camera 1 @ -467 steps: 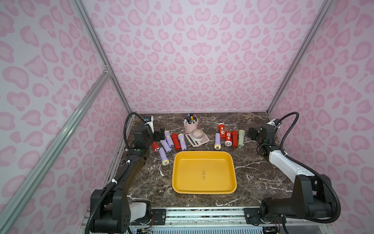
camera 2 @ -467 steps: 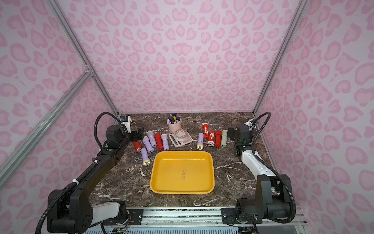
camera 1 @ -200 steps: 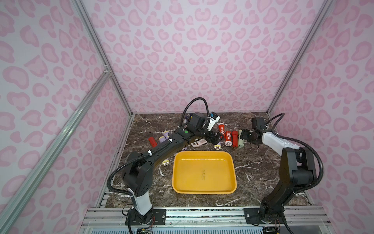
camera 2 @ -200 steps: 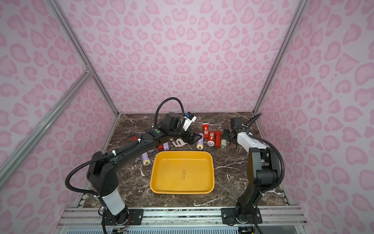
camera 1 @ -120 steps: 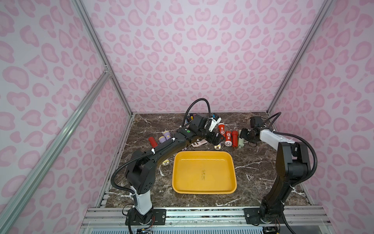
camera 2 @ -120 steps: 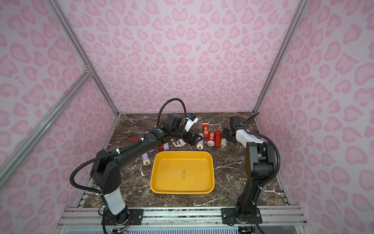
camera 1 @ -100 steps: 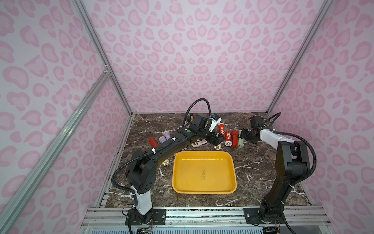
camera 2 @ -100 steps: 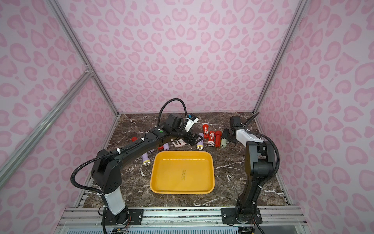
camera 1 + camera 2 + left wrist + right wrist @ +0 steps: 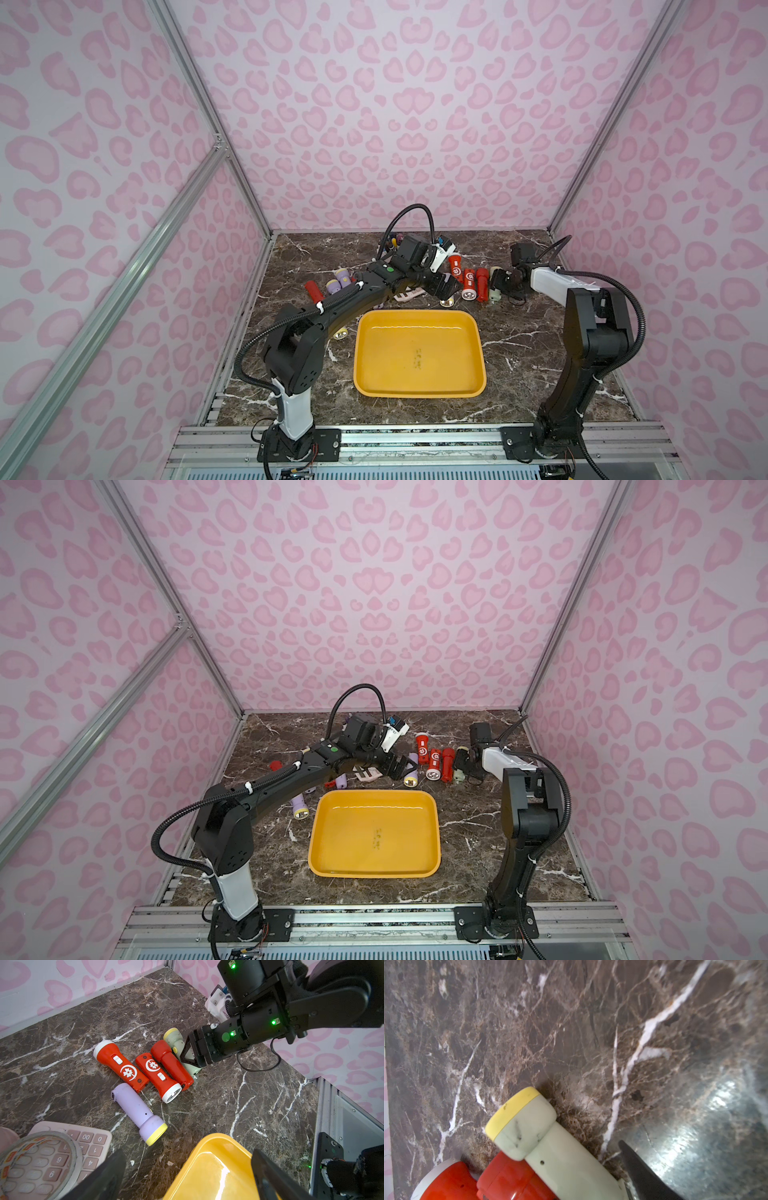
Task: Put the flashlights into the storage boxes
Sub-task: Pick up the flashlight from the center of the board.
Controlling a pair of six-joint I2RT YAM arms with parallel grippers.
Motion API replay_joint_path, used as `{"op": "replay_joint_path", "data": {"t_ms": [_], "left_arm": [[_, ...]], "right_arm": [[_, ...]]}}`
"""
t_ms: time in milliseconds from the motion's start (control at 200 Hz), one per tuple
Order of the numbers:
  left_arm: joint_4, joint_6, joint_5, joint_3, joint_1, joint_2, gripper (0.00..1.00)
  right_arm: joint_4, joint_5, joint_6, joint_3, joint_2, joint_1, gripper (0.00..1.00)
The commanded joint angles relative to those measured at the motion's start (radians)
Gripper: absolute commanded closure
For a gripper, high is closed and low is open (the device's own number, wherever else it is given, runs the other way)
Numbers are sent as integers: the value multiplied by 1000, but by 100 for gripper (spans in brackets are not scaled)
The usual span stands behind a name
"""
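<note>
The yellow-orange storage box (image 9: 415, 357) (image 9: 374, 837) lies mid-table with nothing in it. A row of three red flashlights (image 9: 121, 1065) (image 9: 468, 282) and a pale green flashlight (image 9: 176, 1040) (image 9: 550, 1147) lies behind its far right corner. My right gripper (image 9: 496, 286) (image 9: 188, 1054) is part open around the pale green one, which still rests on the marble. A lilac flashlight (image 9: 139, 1111) (image 9: 410, 771) lies just left of the row. My left gripper (image 9: 444, 286) (image 9: 187, 1178) hangs open over the box's far corner beside it, holding nothing. More flashlights, a red one (image 9: 313, 291) and lilac ones (image 9: 299, 806), lie at the left.
A pink calculator (image 9: 87, 1142) with a tape roll (image 9: 12, 1156) on it lies left of the lilac flashlight. The pen cup (image 9: 394, 243) is mostly hidden behind my left arm. Pink walls close off the back and both sides of the marble table (image 9: 540, 353).
Both arms came in from the sides. In the last second the right jaws narrowed round the pale green flashlight; the left gripper crept slightly toward the lilac one.
</note>
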Motion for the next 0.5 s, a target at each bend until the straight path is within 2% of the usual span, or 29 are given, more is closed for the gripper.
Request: {"op": "replay_joint_path", "data": {"t_ms": [0,190,495], "left_arm": [[3,-2,1,15,0,10,4],[-9,-6,-11,8,-8,19,4],[-12,-12,-26,-18,-15,10,4]], "right_arm": [[-20,7,-1,23,24,1,33],[-34,9,11,45,55,1,38],[-55,12,18,44,67,5,53]]}}
